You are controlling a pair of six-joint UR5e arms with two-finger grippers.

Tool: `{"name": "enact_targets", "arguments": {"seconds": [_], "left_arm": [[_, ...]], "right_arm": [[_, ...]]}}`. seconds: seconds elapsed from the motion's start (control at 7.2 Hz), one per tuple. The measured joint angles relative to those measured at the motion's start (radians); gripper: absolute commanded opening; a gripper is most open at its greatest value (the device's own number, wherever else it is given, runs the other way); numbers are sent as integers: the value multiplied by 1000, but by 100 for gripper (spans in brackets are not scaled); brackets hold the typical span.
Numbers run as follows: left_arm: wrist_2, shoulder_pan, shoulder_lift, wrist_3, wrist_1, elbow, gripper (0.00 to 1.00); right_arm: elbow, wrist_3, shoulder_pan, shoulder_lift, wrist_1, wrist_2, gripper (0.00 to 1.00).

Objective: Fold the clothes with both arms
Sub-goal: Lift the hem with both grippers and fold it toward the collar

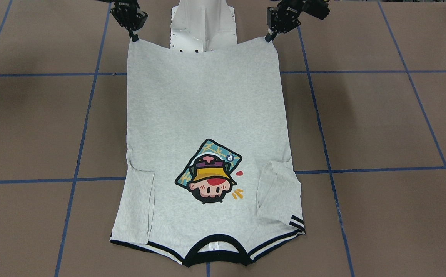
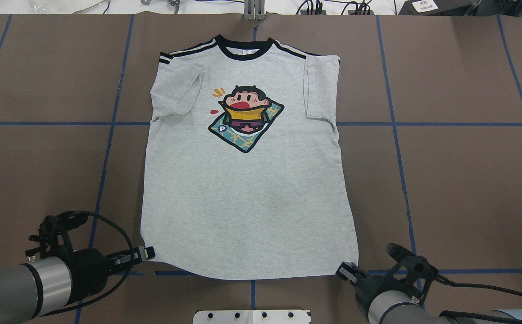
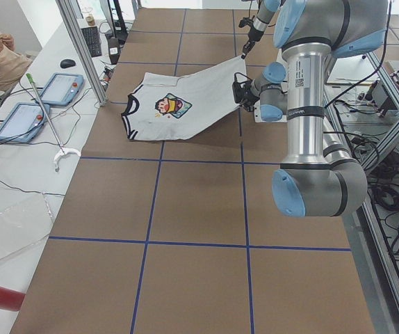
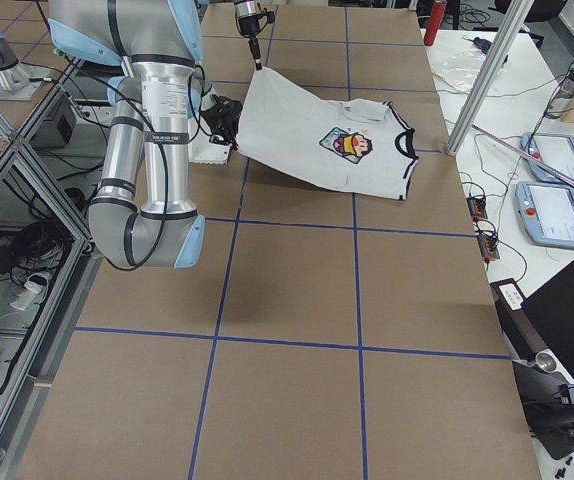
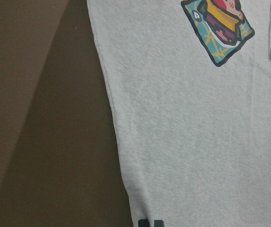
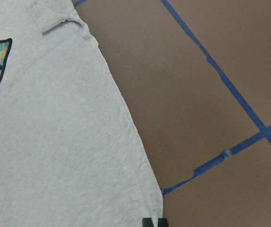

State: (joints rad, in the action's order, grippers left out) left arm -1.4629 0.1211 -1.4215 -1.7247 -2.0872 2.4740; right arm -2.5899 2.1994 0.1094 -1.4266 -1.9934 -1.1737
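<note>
Clearly, the T-shirt (image 2: 247,193) lies front-up in the middle of the brown table (image 2: 468,180). Its collar (image 2: 245,48) end is flat on the far side from the robot, and its hem end is raised off the surface, as the side views show. The left gripper (image 2: 149,253) is clamped on one hem corner and the right gripper (image 2: 344,270) on the other, with the cloth stretched smooth between them.

The only legible writing is a dark letter "P" (image 2: 223,128) in a white circle on the cartoon print (image 2: 246,116). A small white tag (image 2: 245,53) sits inside the collar, too small to read.

The fabric is a soft, speckled heather-grey knit with a stitched side seam. The collar is black ribbing, and black stripes run along the shoulders. Both short sleeves (image 2: 320,87) are folded inward onto the chest. The table covering is matte and divided into large rectangles by blue tape lines (image 2: 393,135). A white perforated pedestal (image 1: 203,27) stands behind the hem.
</note>
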Motion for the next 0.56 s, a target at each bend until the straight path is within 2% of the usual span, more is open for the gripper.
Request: {"name": "enact_targets", "arguments": {"seconds": [0.14, 0.28, 0.42, 0.56], "left_arm": [[-72, 28, -24, 8, 130, 84, 0], [-123, 77, -89, 40, 213, 93, 0], [-144, 140, -181, 101, 252, 29, 0], [-153, 221, -278, 172, 265, -82, 0]], "right_arm": [[-58, -25, -23, 112, -167, -39, 0], [-68, -90, -65, 208, -267, -62, 0], [-38, -185, -128, 263, -298, -71, 0], [21, -290, -214, 289, -266, -77, 0]]}}
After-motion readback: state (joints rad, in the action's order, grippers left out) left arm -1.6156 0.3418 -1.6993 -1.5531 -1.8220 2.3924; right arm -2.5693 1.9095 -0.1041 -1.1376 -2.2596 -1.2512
